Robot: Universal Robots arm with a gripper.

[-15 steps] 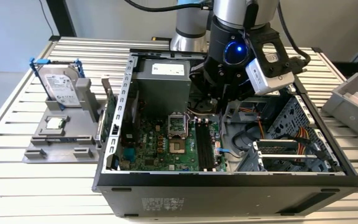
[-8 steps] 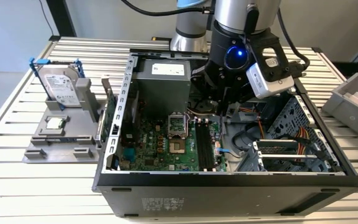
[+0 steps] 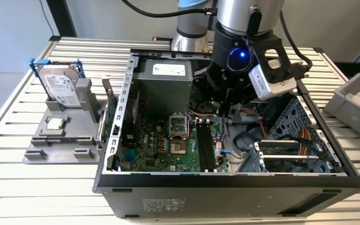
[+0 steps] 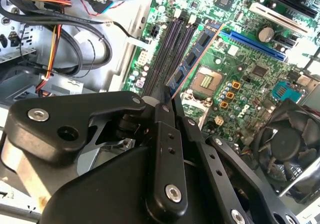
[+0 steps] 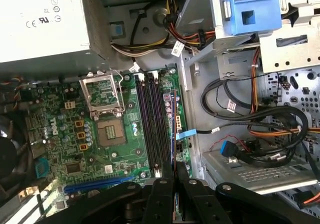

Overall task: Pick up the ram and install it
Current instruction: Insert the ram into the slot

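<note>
The ram (image 4: 192,56) is a thin blue-green stick with a row of chips, and my gripper (image 4: 167,93) is shut on one end of it. In the first wrist view the ram (image 5: 174,129) shows edge-on, running out from the gripper (image 5: 174,168) just beside the black memory slots (image 5: 152,126). It hangs over the motherboard (image 4: 250,79), roughly in line with the slots (image 4: 167,51). In the exterior view the gripper (image 3: 228,111) reaches down inside the open computer case (image 3: 230,180), above the far end of the slots (image 3: 206,147).
A power supply (image 3: 164,79) fills the case's far left corner. Drive cages and cable bundles (image 5: 260,119) crowd one side. A fan (image 4: 290,144) sits by the processor socket (image 5: 107,131). Outside, a grey stand (image 3: 58,138) carries a hard drive (image 3: 61,86) and an expansion card (image 3: 111,119).
</note>
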